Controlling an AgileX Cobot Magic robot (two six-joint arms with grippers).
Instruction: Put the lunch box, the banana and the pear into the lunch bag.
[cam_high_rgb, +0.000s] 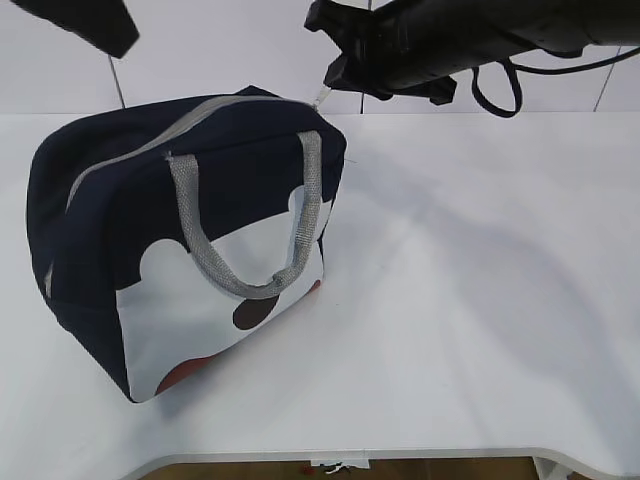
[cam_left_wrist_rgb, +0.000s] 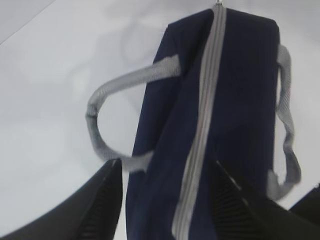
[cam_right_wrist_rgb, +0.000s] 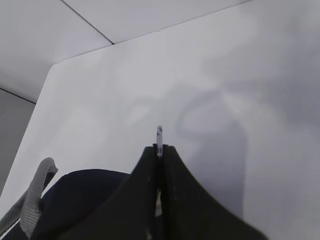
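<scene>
Navy lunch bag (cam_high_rgb: 190, 240) zipped — no readable writing; right gripper (cam_right_wrist_rgb: 159, 150) pinching zipper pull (cam_right_wrist_rgb: 159, 135); left gripper (cam_left_wrist_rgb: 167, 200) spread.

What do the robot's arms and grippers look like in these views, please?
Both arms are matte black. In the exterior view the right arm is a chunky black housing with a black cable looping beneath it; only a dark corner of the left arm shows. The left gripper has broad black fingers with ribbed inner faces. The right gripper has smooth black jaws tapering to a narrow tip.
</scene>
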